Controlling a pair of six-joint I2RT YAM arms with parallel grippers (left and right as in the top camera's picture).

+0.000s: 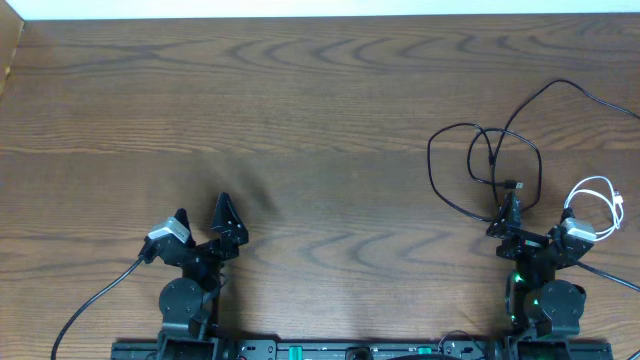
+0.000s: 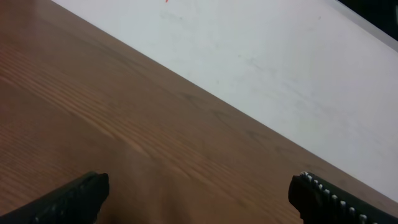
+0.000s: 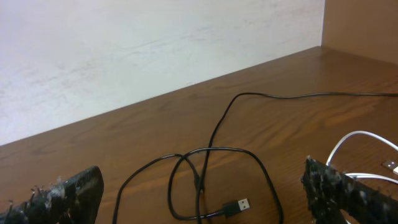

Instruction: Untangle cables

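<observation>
the brown wood-grain worktop (image 1: 320, 110) fills most of what we see. the left tool (image 1: 201, 207) is held up above its near edge, jaws spread wide with nothing between them. we judge it is parked there because all the work lies on the other side. the right tool (image 1: 537, 213) sits at the near right, likewise released and empty, with its jaws splayed to either side of the tangle, so it looks placed for a first pick.

the thin black cables (image 3: 208, 149) lie flat just beyond it in overlapping loops that cross near the middle – whether this is one cord or several we cannot tell. the loops' long axis runs from the right tool toward the far edge, and one tail sweeps off past the right edge of the worktop. the short white cable (image 3: 367, 132) is coiled loosely to the right of the black loops, beside the right tool's outer finger – touching or not, we cannot say. smallest is the black usb plug (image 3: 239, 205), lying flat at the near end of the loops, with its metal end pointing right in the right wrist view.
</observation>
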